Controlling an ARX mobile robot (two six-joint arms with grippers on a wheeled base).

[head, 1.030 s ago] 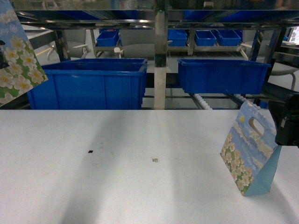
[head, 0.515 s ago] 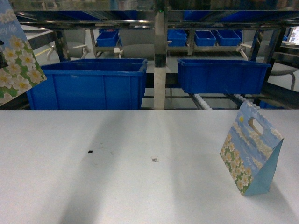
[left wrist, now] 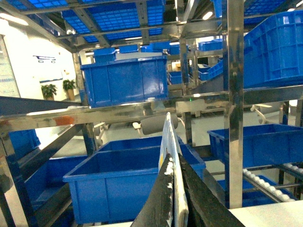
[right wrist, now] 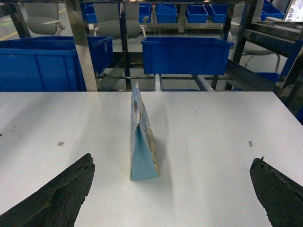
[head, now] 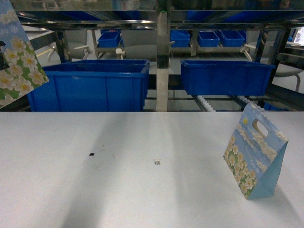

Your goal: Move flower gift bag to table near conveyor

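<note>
Two flower gift bags are in play. One flower gift bag [head: 255, 154] stands upright on the white bench [head: 118, 190], right of centre and near the bench's front edge, with the conveyor [head: 209, 102] rollers and blue bins [head: 227, 76] behind the far edge. The right gripper [right wrist: 173, 189] sits back from it with fingers [right wrist: 61, 194] spread wide and empty; in the right wrist view the bag [right wrist: 142, 142] stands between them but well ahead, narrow edge toward you, long axis running straight away toward the conveyor. You have let that one go, so it reads as placed. The second bag [head: 19, 57] hangs high at the far left of the head view, clear above the bench. The left gripper [left wrist: 175, 198] has its fingers [left wrist: 158, 201] pressed together on that bag's top edge [left wrist: 169, 142], the card standing upright between them. The coming move turns on this: the held bag is above and left of the free bench surface, so you need to travel down and probably inward; how far over the bench it is already is hard to judge from here. Against the oldest frame, the right gripper has pulled out of the head view from beside the standing bag, which has not shifted; the left bag has barely moved.
</note>
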